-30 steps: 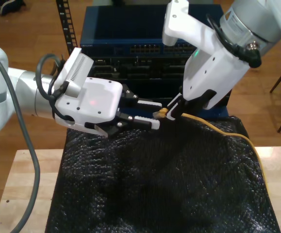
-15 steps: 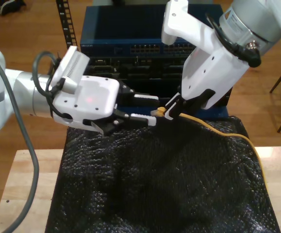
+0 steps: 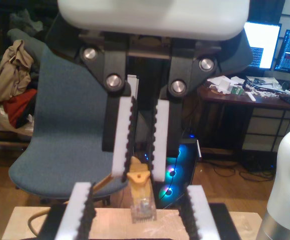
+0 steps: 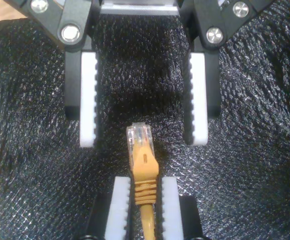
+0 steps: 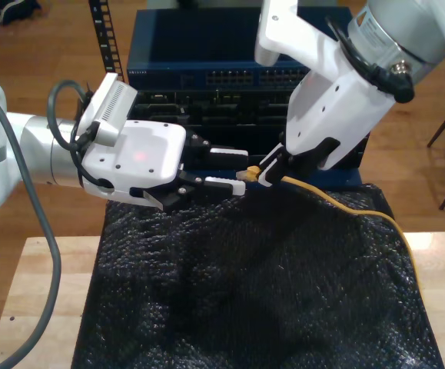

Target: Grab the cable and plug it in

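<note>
Exterior view centre: second gripper (image 5: 270,171) clamps cable (image 5: 345,206); plug (image 4: 137,135) points between first gripper (image 5: 234,171) spread fingers.

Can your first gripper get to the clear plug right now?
Probably yes. My first gripper is open, and the plug on the cable pokes out of my second gripper toward its gap, nothing between.

Both arms are white-shelled with grey metal joints. Black linkages with silver screws carry white ribbed pads (image 4: 88,100). A grey hose (image 5: 41,223) trails one arm.
</note>
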Controlling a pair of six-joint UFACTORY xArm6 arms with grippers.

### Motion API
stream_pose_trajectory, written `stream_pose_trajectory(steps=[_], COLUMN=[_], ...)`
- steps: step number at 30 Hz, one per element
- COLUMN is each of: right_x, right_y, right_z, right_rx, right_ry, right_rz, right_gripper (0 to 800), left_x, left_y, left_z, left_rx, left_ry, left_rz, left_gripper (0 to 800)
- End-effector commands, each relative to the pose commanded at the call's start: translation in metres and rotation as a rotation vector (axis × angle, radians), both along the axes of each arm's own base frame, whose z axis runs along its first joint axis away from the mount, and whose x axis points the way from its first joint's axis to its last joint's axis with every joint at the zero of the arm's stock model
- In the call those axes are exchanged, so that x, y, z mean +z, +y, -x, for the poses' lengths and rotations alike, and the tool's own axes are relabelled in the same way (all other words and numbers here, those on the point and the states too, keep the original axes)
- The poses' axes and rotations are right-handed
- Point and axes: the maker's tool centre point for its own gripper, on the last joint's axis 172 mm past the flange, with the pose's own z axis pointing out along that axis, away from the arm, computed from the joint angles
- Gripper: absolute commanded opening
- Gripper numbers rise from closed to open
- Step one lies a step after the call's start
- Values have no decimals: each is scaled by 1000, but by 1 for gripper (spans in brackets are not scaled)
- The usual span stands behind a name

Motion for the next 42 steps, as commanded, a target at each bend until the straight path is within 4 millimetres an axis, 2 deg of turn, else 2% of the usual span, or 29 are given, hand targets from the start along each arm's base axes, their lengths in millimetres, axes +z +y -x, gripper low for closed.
stream_pose_trajectory(steps=[13,17,19,28,34,37,42], right_x=[5,5,5,5,5,5,5], right_y=[1,1,1,1,1,1,0], right_z=[-2,-2,-2,-2,-2,-2,-2], right_rx=[2,1,1,1,1,-1,-1], right_ry=[-9,-10,-10,-10,-10,-10,-12], right_rz=[-3,-4,-2,-4,-2,-4,-3], right_gripper=[7,7,7,7,7,7,7], left_x=[2,2,2,2,1,1,1], left_y=[0,0,0,-1,0,0,0], left_z=[3,3,3,3,4,4,4], left_rx=[-9,-9,-10,-11,-11,-11,-11], left_ry=[-1,-1,-3,-1,-3,-1,-3], left_rz=[7,7,5,7,6,6,6], left_gripper=[354,318,251,244,214,160,156])
